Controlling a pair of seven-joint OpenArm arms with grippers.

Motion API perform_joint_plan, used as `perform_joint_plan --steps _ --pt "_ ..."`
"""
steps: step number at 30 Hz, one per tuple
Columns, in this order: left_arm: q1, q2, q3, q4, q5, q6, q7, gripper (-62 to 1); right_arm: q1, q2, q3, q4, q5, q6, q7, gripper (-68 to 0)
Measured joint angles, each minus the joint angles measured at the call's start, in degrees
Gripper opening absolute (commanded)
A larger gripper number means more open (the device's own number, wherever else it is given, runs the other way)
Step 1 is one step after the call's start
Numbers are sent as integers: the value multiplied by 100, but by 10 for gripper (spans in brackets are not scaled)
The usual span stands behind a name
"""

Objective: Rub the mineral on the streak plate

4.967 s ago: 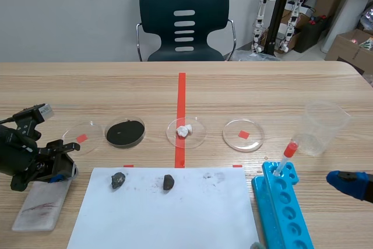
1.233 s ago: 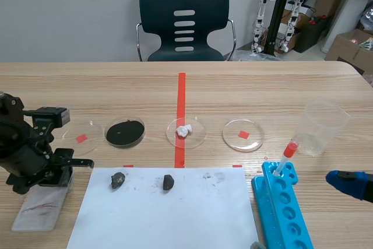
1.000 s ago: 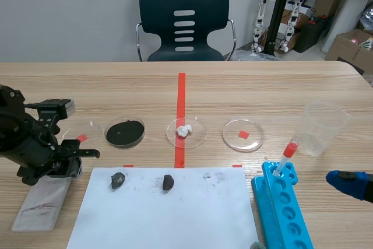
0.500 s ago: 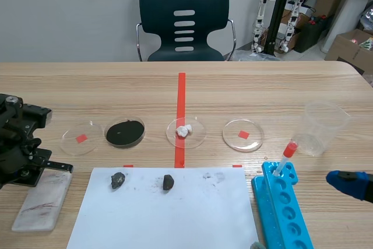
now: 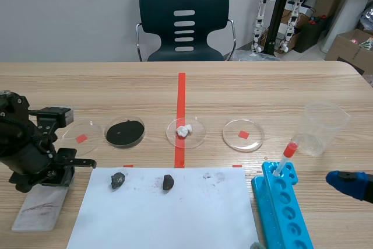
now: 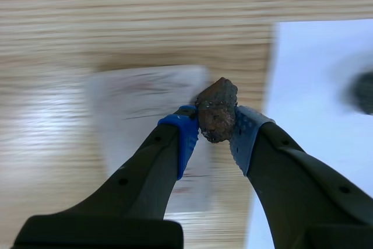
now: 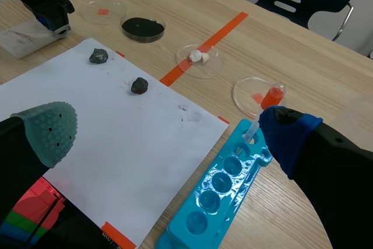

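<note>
A rough brown mineral (image 6: pixel 217 109) is pinched between the blue pads of my left gripper (image 6: pixel 213 130), which is shut on it. It hovers over the far end of the white streak plate (image 6: pixel 140 109), which bears reddish-brown streaks. In the scene view the left gripper (image 5: pixel 55 174) hangs over the far end of the streak plate (image 5: pixel 38 207) at the table's left front. My right gripper (image 7: pixel 169 126) stands open and holds nothing, high at the right front (image 5: pixel 349 183).
A white paper sheet (image 5: pixel 163 211) carries two dark mineral pieces (image 5: pixel 118 179) (image 5: pixel 168 182). Behind it stand several petri dishes (image 5: pixel 125 132), one with white lumps (image 5: pixel 186 130). A blue tube rack (image 5: pixel 282 208) with a red-capped tube and a clear cup (image 5: pixel 322 126) are at the right.
The left arm has swung back and forth over the streak plate; from half a second ago it shifted right, back over the plate's far end. The right arm has not moved.
</note>
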Motion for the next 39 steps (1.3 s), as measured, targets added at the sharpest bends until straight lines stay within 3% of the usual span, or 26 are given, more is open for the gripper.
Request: perform_joint_plan --steps 3,7,9,14,17,21,24,29,31,36,39 --pt "0 55 9 0 -339 -83 -87 -552 0 0 0 0 0 0 0 4" --pt "0 57 9 0 -339 -164 -166 -552 0 0 0 0 0 0 2 4" --pt "0 57 9 0 -170 -162 -162 -552 0 0 0 0 0 -2 2 4" --pt "-4 61 9 4 654 107 140 -552 0 0 0 0 0 0 2 4" --pt "-15 74 9 2 1609 417 463 -552 0 0 0 0 0 -2 -9 4" --pt "0 57 9 -2 2555 682 675 -552 0 0 0 0 0 17 2 4" --pt "-9 55 9 -2 2872 739 732 -552 0 0 0 0 0 20 0 4" --pt "-2 55 9 -2 2680 739 662 -552 0 0 0 0 0 20 0 4" --pt "4 44 9 -2 2253 741 339 -552 0 0 0 0 0 20 0 4" --pt "170 -24 9 11 835 737 -857 -552 0 0 0 0 0 20 0 4" --pt "461 -210 9 166 472 737 -1491 -552 0 0 0 0 0 17 0 4"
